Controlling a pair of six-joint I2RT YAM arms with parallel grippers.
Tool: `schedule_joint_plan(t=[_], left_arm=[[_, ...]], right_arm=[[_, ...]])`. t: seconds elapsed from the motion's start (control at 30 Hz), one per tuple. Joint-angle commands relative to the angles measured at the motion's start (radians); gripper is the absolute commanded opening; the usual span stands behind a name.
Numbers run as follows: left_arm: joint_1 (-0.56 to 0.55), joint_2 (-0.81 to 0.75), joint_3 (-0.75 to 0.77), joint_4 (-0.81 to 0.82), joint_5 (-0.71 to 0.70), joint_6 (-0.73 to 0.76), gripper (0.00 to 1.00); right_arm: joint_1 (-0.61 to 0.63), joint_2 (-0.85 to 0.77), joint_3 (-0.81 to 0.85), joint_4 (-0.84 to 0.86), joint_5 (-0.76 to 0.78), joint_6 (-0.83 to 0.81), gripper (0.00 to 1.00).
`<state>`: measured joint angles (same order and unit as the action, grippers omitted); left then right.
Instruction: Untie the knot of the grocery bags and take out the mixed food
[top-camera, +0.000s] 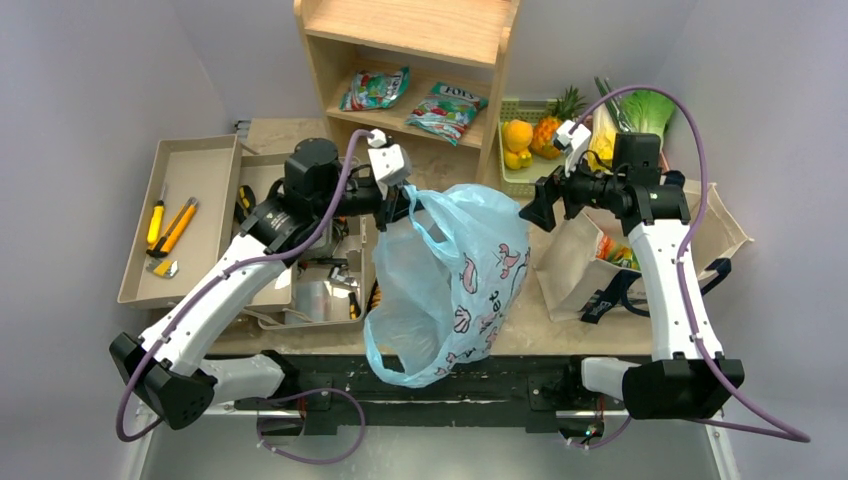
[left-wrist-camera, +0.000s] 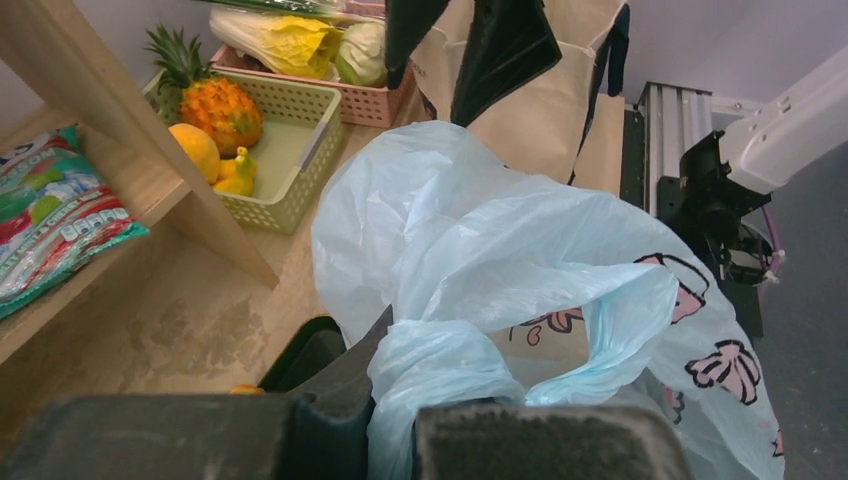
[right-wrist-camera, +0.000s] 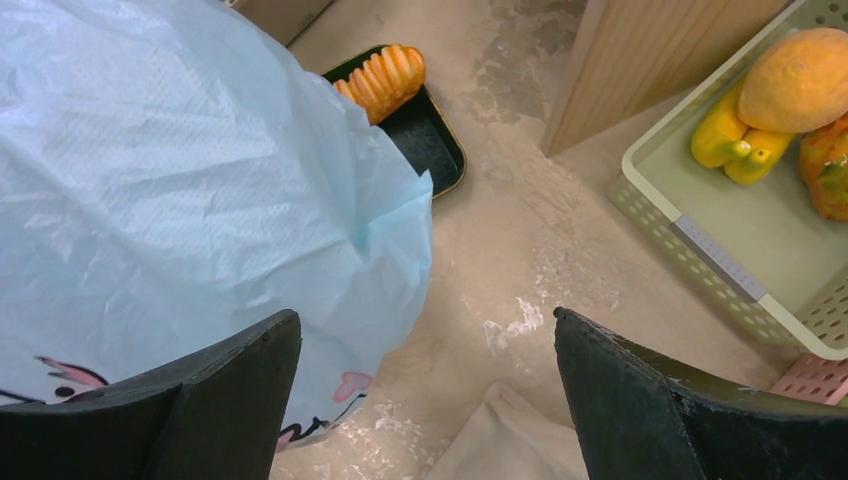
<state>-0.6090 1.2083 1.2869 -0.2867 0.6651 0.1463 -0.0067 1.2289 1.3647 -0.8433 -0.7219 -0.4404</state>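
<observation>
Two snack packets lie on the wooden shelf.

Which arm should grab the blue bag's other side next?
Right, probably. The right gripper is open beside the blue bag; the left gripper is shut on one of the bag's handles.

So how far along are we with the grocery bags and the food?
Done, apparently: a pineapple and an orange sit in the green basket, and the light-blue plastic bag looks unknotted, its handles hanging as loose loops. In hand: the left gripper is shut on one handle, holding the bag up; the right gripper is open beside it, empty. Left: the canvas tote holds snack packs.
</observation>
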Motion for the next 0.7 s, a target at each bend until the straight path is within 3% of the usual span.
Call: schedule_joint_plan(t=[0.0,0.17,0.3,0.37,0.4,0.5,0.57,0.67], left_arm=[[0.039,0.008,0.069,-0.010,-0.020,-0.095,0.00],[0.164,0.040,0.124,0.009,0.010,-0.304,0.00],[0.337,0.006,0.293,-0.057,0.056,-0.391,0.00],[0.514,-0.015,0.383,-0.094,-0.005,-0.469,0.00],[0.653,-0.022,0.426,-0.113,-0.064,-0.482,0.00],[0.914,-0.022,0.536,-0.104,-0.216,-0.483,0.00],[1.010,-0.005,0.609,-0.100,-0.333,-0.473,0.00],[1.037,0.036,0.716,-0.153,-0.579,-0.366,0.00]], right_arm=[[0.027,-0.019,-0.005,0.032,-0.079,0.026,0.96],[0.056,-0.047,-0.048,0.047,-0.027,0.010,0.97],[0.057,-0.060,-0.073,0.037,0.016,-0.008,0.97],[0.056,-0.076,-0.084,0.032,0.045,-0.011,0.97],[0.057,-0.086,-0.090,0.038,0.049,-0.006,0.98],[0.057,-0.104,-0.104,0.053,0.048,0.016,0.98],[0.057,-0.101,-0.102,0.051,0.058,0.018,0.98],[0.056,-0.093,-0.091,0.049,0.073,0.019,0.98]])
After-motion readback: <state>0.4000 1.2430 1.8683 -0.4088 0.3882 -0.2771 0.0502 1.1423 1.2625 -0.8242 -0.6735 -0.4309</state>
